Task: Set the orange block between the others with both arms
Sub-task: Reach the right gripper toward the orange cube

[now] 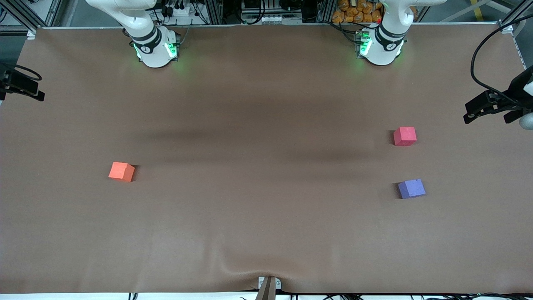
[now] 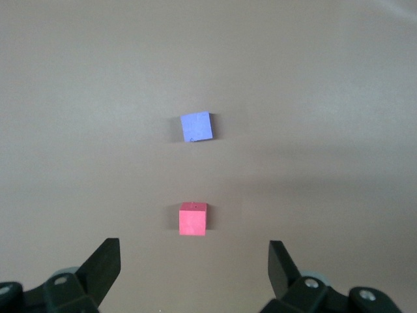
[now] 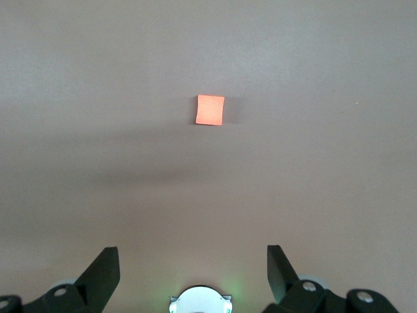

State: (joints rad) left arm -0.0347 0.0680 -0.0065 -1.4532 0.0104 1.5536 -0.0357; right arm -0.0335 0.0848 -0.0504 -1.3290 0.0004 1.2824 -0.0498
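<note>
The orange block lies alone toward the right arm's end of the table. The others lie toward the left arm's end: a pinkish-red cube and a bluish-purple cube, the purple one nearer the front camera, a gap of about two cube widths between them. My left gripper hangs high over the table, open and empty, the red cube just ahead of its fingers. My right gripper is also high, open and empty, over its own end of the table. Both grippers show in the front view.
A brown cover spans the table, with a wrinkle by a clamp at the edge nearest the front camera. The arm bases glow green along the edge farthest from it. My black grippers reach in at both ends.
</note>
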